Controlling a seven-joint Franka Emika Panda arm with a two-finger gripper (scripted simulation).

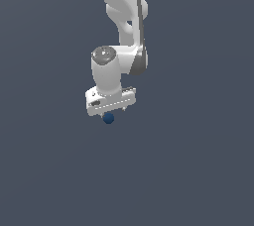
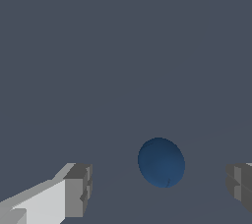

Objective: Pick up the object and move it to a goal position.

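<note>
Plain slate-grey surface (image 1: 198, 170) fills both views, bare of any goal marker I can see. On it lies the dark blue ball (image 2: 161, 162), directly under the white arm's hand (image 2: 157, 188). Its fingers (image 2: 78, 188) are spread wide on either side of the ball without touching, likely lined up to close on it.

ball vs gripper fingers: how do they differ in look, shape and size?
Colour: the ball is dark blue; the gripper has grey fingertips on white fingers.
Shape: the ball is round and smooth; the fingertips are blocky, with flat faces and hard edges.
Size: in the exterior view the ball is far smaller than the gripper body above it.
Shared: both are plain, with no markings.
</note>
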